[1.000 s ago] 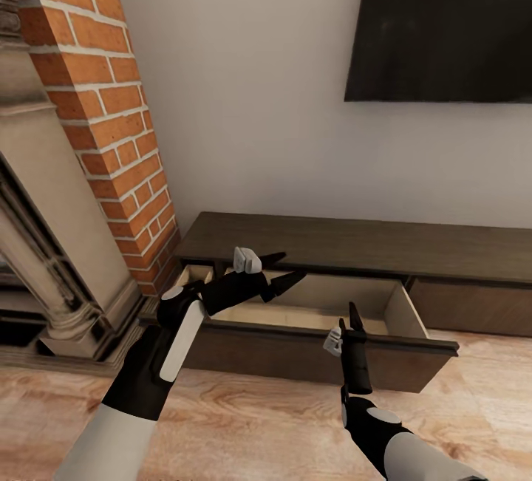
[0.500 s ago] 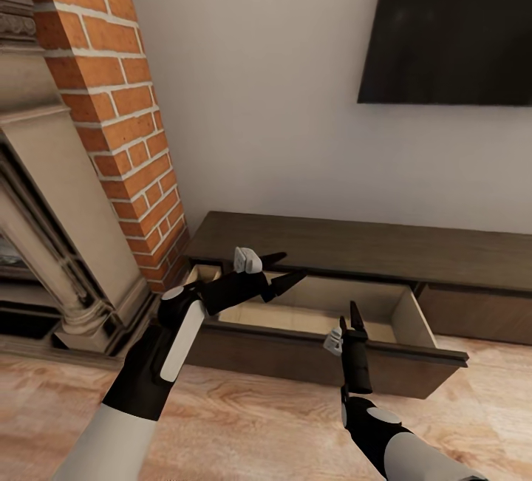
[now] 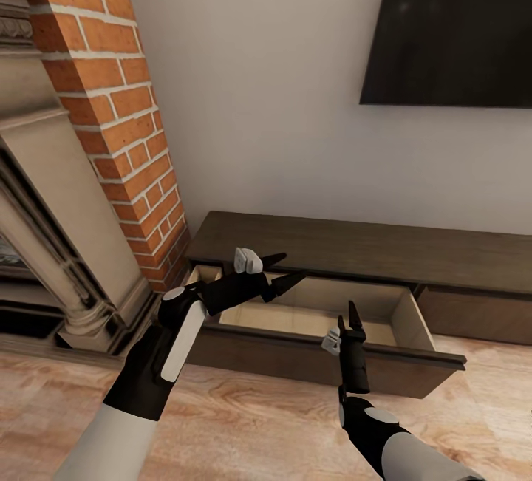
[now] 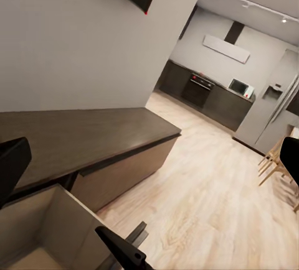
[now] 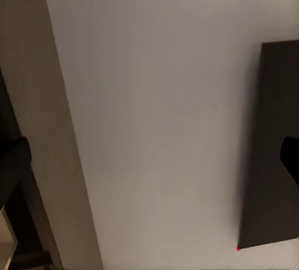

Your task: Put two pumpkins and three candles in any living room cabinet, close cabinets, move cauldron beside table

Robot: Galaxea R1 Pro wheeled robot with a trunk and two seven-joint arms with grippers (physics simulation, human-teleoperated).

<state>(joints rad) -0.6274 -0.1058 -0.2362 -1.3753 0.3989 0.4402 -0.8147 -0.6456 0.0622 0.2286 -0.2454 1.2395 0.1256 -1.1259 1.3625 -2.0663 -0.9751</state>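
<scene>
Beside the brick fireplace, the cabinet stands with one drawer open and seemingly bare; both left gripper and right gripper hover spread, holding nothing, so fetching pumpkins probably comes before closing.

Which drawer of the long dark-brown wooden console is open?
The drawer nearest the brick fireplace, below the left gripper: it is pulled out, showing its pale wood interior. The drawer front to its right sits flush.
</scene>
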